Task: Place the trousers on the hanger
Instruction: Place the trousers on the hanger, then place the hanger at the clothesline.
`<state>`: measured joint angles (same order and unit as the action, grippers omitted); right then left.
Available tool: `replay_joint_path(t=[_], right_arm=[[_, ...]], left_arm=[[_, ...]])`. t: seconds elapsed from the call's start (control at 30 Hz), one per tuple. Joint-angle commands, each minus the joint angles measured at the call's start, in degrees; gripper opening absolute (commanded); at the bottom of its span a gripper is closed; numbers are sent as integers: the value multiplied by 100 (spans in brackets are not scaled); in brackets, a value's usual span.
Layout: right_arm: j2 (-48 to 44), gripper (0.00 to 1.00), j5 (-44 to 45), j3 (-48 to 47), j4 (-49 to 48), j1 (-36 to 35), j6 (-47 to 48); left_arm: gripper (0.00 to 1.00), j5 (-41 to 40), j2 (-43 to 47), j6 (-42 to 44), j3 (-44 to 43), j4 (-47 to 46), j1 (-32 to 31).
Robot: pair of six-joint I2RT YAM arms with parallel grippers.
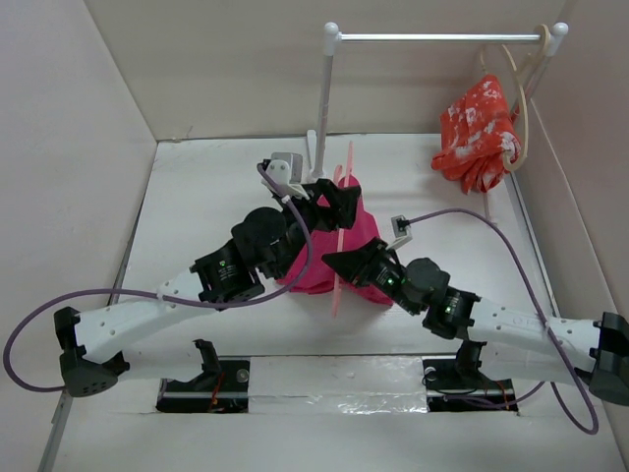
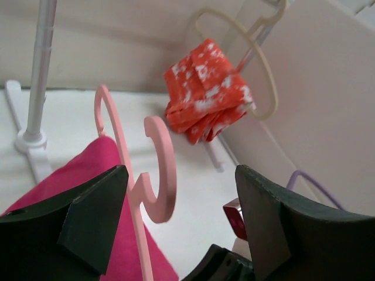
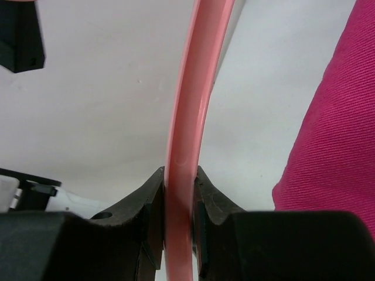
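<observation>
Top external view: a white table walled with plain panels fills the frame. A white clothes rack stands at its far side. The left arm and right arm reach in from the near edge and meet at the middle of the table.

The trousers hang in a magenta bunch from the raised hanger, above the middle of the table, just in front of the rack's post and beneath both wrists. The cloth shows on both sides of the hanger. A red-orange patterned garment hangs from a beige hanger at the right end of the rail, well apart from the trousers.

The hanger is seen edge-on as a thin pink line running from near the post base towards the arms, across the trousers.

The left gripper sits at the hanger's far end. In the left wrist view its jaws stand wide apart and grip nothing. The pink hook lies in the gap between them, closer to the left finger.

The right gripper is at the near part of the hanger. The right wrist view shows its jaws nearly together, pinching the thin pink bar on both sides, with magenta cloth just to the right.
</observation>
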<state>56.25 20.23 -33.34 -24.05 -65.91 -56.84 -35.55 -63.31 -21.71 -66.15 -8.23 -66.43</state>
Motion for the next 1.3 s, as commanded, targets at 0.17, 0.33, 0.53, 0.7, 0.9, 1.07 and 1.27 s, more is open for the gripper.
replay_joint_path(t=[0.17, 0.33, 0.53, 0.7, 0.9, 1.07, 1.27], right_arm=[[-500, 0, -1361, -181, -1189, 1351, -257], [-527, 0, -1916, -523, -997, 2212, -205], [-19, 0, -2919, -1646, -435, 3443, 85], [641, 0, -3525, -2535, -232, 4120, 191], [1660, 0, -3886, -3642, -126, 4692, 253], [2416, 0, -4474, -4250, -372, 5166, 59], [2970, 0, -4949, -4794, -548, 5430, -55]], left_arm=[[79, 207, 573, 440, -303, -669, 69], [69, -355, 1337, 370, 1006, -1339, 209], [67, -120, 1585, -219, 2316, -1322, 789], [67, -162, 1550, -237, 3202, -1576, 957], [67, -119, 1471, -175, 3654, -1780, 1018], [67, 284, 1427, -184, 3706, -1927, 1018], [67, 365, 1374, -149, 3644, -1832, 1018]])
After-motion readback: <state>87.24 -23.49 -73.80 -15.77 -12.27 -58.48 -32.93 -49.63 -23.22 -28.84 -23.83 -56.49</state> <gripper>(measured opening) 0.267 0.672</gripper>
